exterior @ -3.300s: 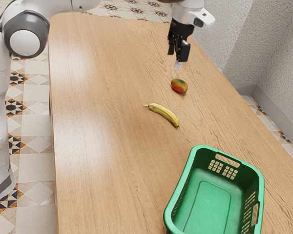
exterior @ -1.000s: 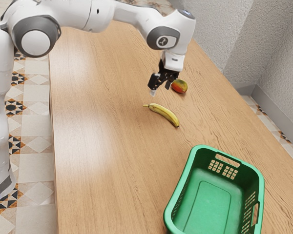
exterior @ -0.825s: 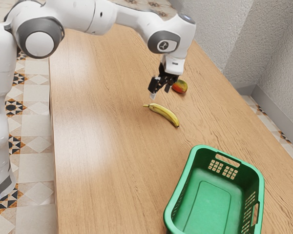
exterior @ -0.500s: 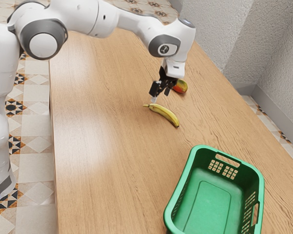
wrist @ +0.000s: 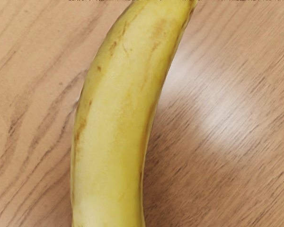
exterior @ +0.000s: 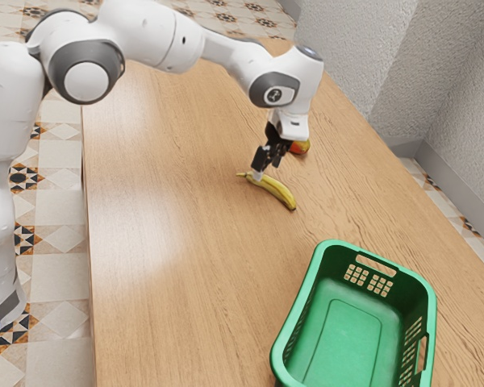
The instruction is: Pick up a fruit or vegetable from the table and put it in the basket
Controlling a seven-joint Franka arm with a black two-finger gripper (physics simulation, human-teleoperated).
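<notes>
My gripper (exterior: 267, 170) is low over the stem half of the yellow banana (exterior: 277, 192) in the exterior view, its two fingers apart. The near fingertip overlaps the banana's edge there; whether it touches the peel I cannot tell. From the wrist view, the banana (wrist: 118, 113) lies large and close under my hand, on the wooden surface. Partly hidden behind the gripper is a red-green mango (exterior: 301, 147). The green basket (exterior: 297, 322) stands near the exterior view's lower right, with its bare floor showing.
The wooden table (exterior: 185, 266) runs under everything, its long edge at the exterior view's left. A pale textured wall (exterior: 436, 89) rises beyond the table at the exterior view's right. Between banana and basket lies a stretch of bare tabletop.
My hand has come down from above the mango area toward the banana, with the arm reaching lower. The fingers stay apart. Banana, mango and basket have kept their places.
</notes>
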